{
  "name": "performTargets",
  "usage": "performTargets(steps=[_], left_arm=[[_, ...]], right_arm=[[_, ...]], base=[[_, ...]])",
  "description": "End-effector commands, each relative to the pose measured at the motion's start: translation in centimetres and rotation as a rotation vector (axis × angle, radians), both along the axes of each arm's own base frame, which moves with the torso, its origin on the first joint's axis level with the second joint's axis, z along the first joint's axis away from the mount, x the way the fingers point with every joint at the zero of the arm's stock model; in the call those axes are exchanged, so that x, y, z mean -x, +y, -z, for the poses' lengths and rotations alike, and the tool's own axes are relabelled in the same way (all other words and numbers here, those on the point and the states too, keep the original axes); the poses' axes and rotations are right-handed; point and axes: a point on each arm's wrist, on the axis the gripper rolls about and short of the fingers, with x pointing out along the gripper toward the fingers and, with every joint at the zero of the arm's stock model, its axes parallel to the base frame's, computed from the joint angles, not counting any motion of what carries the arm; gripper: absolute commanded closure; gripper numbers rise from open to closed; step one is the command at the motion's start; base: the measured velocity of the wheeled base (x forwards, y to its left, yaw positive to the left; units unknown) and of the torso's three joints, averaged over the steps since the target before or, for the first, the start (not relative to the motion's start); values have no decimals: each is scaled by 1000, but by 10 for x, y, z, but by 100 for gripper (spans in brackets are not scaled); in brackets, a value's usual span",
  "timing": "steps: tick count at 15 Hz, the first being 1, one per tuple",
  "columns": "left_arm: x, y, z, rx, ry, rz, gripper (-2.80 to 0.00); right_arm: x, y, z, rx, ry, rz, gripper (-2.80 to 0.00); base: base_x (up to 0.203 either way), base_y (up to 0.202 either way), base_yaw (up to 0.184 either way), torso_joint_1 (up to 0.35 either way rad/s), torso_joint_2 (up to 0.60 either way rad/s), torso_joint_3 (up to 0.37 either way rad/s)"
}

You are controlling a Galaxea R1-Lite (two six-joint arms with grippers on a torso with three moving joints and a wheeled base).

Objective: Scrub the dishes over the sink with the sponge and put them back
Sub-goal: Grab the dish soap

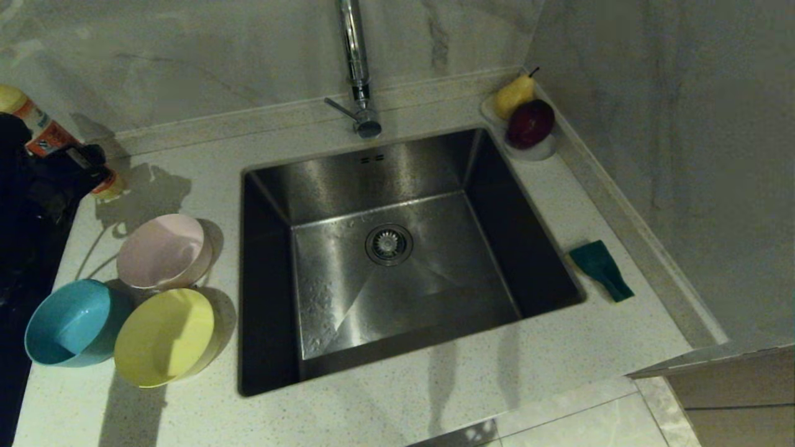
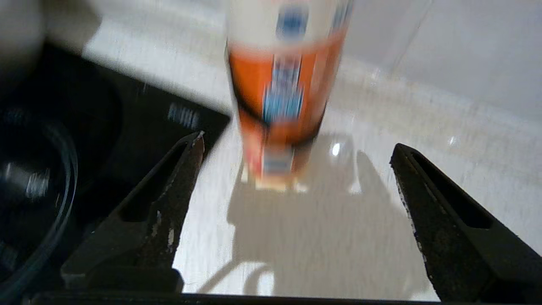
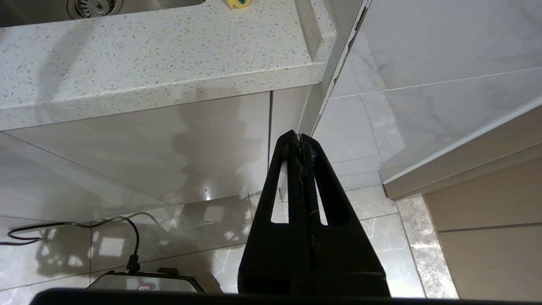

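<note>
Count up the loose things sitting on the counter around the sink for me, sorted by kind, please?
Bowls: 3, pink, blue, yellow
Sponges: 1, the sponge
Bottles: 1, the orange-labelled bottle
Fruit dishes: 1, the clear dish
Fruit: 2, a pear and a dark red fruit
Total: 8

Pink bowl (image 1: 163, 251), blue bowl (image 1: 71, 323), yellow bowl (image 1: 164, 337), speckled countertop (image 1: 559, 347).
</note>
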Motion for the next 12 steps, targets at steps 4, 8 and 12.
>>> performTargets(steps=[4, 8, 12], left_arm=[[-19, 19, 8, -63, -2, -20, -280], [-36, 34, 12, -90, -10, -12, -280], [-50, 42, 21, -140, -21, -1, -280]], right_arm=[[0, 0, 0, 1, 1, -1, 0], [0, 0, 0, 1, 1, -1, 0], [0, 0, 0, 1, 1, -1, 0]], base=[[0, 0, 0, 0, 0, 0], [0, 0, 0, 0, 0, 0], [0, 0, 0, 0, 0, 0]])
